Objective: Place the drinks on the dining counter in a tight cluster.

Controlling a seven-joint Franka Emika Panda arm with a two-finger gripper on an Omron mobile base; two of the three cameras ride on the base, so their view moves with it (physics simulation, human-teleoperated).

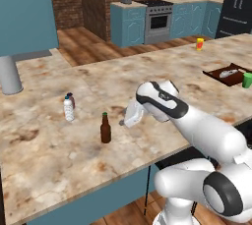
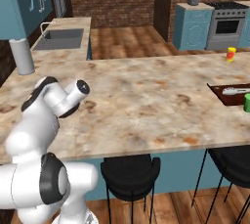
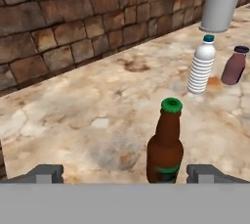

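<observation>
On the marbled tabletop (image 1: 147,71), the water bottle (image 1: 68,108) and maroon bottle (image 1: 72,99) stand close but not touching. The brown bottle (image 1: 105,128) stands apart, unclustered, in front of the wide-apart jaws of the gripper (image 3: 124,173), not yet gripped.

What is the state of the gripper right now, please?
Gripper: open, holding nothing; the brown bottle stands ahead of its fingertips, untouched.

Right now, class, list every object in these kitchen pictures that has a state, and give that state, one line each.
Brown glass bottle with green cap: upright, capped, free, ahead of the open fingers.
Pale clear plastic water bottle: upright, capped.
Dark maroon bottle: upright, beside the water bottle.
Gripper: open, holding nothing.
Green cup: upright.
Yellow-and-red container: upright.
</observation>
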